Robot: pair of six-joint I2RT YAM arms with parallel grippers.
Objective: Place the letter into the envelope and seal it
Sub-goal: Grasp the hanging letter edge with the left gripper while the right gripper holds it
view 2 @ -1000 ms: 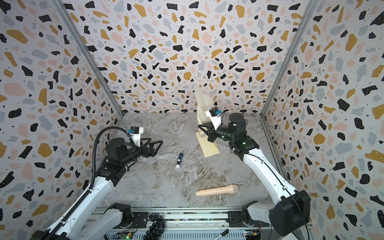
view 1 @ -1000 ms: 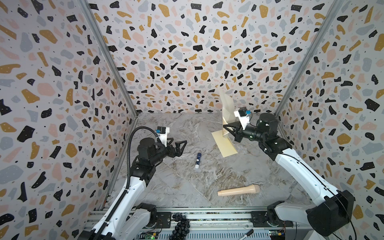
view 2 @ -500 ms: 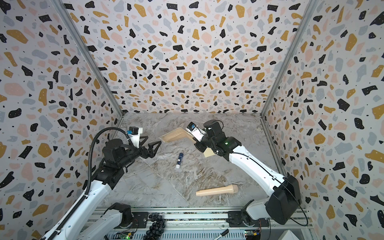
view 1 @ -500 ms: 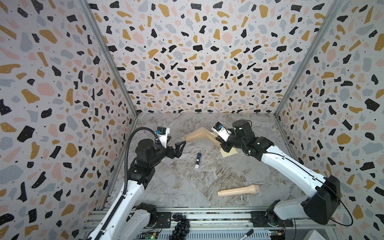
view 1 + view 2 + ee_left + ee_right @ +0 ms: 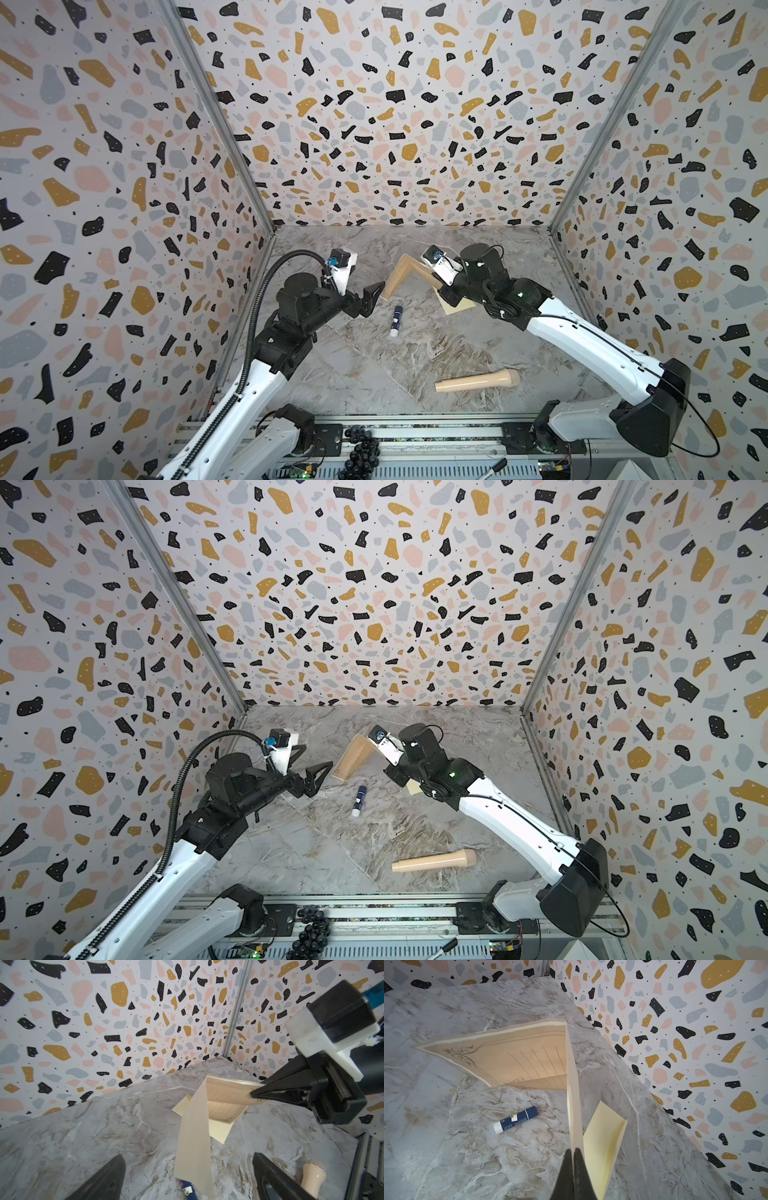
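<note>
The grey marble table (image 5: pixel 415 357) was the biggest thing, with spotty walls on three sides.

The right arm reached in toward the middle. Its right gripper (image 5: pixel 572 1150) was squeezed tight on one edge of the letter (image 5: pixel 394 280), holding it up off the table. The left arm reached in from the other side. Its left gripper (image 5: pixel 373 298) was spread wide and held nothing. It sat just beside the loose end of the letter. In the left wrist view that loose end hung down between the two black fingers (image 5: pixel 104 1178). I could not tell if it touched them.

The letter was tan and bent over like a tent. Thin lines and a curly dark border showed on its inner side (image 5: pixel 512 1057).

The envelope (image 5: pixel 460 306) was pale yellow. It lay flat on the table under the right gripper, and the arm hid most of it in both top views.

A light wooden stick with a round end (image 5: pixel 478 381) lay near the front of the table, well apart from the papers.

A small blue and white glue stick (image 5: pixel 396 321) lay on the table near the left gripper.
</note>
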